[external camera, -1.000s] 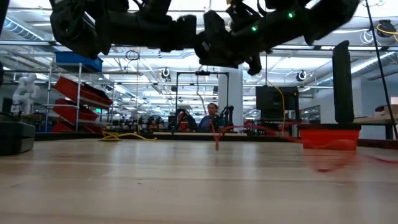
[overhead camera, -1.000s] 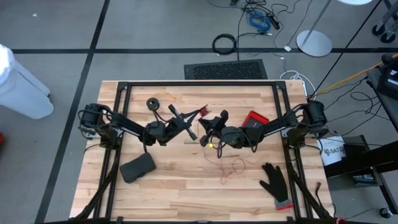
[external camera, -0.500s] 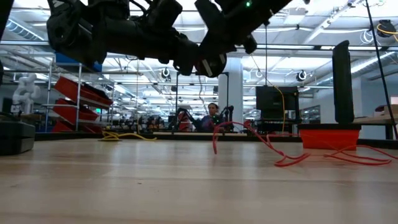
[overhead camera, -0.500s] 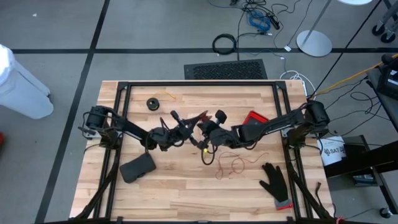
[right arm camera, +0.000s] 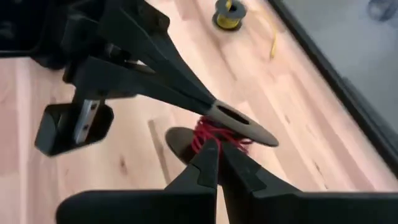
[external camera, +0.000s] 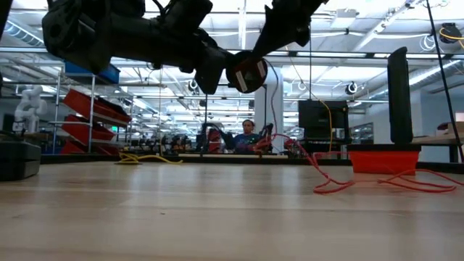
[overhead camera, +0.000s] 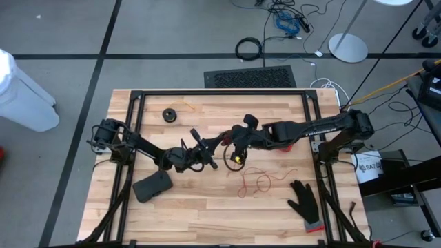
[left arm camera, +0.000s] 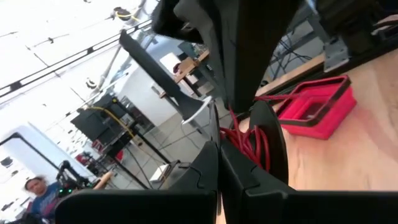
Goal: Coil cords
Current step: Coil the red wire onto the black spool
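The red cord's small black spool [external camera: 246,72] hangs in the air over the table's middle, with red turns [right arm camera: 214,134] wound on it. My left gripper [overhead camera: 220,141] is shut on the spool. My right gripper [overhead camera: 231,147] comes from the right, tilted down, and is shut on the red cord at the spool. The cord's loose rest [overhead camera: 258,180] lies in loops on the wood. The yellow-tan cord [overhead camera: 185,107] trails from its black spool [overhead camera: 169,114], which sits flat at the far left. My left gripper pinches the rim of one spool flange [right arm camera: 239,121] between its two fingertips [right arm camera: 205,104], coming roughly level from the table's left. The spool is lifted clear of the table. My right gripper pinches the red cord [right arm camera: 210,142] between its fingertips, right at the wound turns, slanting down from the right. From there the cord drops slack [external camera: 274,116] to the loops on the table [external camera: 341,185].
A black glove [overhead camera: 303,200] lies at the near right and a black pad [overhead camera: 151,186] at the near left. A red tray [overhead camera: 284,131] sits partly under my right arm. A black frame [overhead camera: 220,91] runs round the tabletop.
My right gripper has risen and tipped downward, carrying the red cord up around the spool. My left gripper has moved toward the near edge, sunk a little and rolled, turning the spool. The cord now climbs from the table loops to the spool.
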Motion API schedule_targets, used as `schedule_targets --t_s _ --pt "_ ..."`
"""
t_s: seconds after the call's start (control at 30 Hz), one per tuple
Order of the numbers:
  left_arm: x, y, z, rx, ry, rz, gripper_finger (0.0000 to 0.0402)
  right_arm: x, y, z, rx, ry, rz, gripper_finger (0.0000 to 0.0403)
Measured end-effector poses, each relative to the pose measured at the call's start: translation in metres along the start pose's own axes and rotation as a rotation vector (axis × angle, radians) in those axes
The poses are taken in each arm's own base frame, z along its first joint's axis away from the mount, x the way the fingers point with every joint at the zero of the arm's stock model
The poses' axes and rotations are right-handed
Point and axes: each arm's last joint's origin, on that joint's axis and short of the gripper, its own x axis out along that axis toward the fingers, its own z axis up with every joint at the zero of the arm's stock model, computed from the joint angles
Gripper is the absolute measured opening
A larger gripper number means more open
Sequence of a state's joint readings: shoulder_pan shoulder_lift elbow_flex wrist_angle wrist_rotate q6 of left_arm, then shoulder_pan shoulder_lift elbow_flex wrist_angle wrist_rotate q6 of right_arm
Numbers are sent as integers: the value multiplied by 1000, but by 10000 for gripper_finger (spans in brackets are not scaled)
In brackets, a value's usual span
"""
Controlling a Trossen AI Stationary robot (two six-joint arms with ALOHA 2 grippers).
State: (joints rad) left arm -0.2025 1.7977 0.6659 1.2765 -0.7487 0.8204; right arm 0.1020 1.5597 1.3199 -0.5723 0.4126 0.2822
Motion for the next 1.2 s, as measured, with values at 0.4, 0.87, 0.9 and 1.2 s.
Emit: schedule_targets --t_s 0.4,0.87,0.9,1.2 --pt "-11 -9 8 0 -30 -46 0 -7 -18 -6 -183 190 -35 1" --pt "-23 29 43 -164 -141 -16 0 -16 -22 -12 -204 218 -176 1" --pt "-23 31 44 -164 -133 -25 0 -21 -22 -13 -193 218 -179 1" --pt "-26 41 48 -181 -105 -58 0 -64 3 -23 -140 167 -64 16"
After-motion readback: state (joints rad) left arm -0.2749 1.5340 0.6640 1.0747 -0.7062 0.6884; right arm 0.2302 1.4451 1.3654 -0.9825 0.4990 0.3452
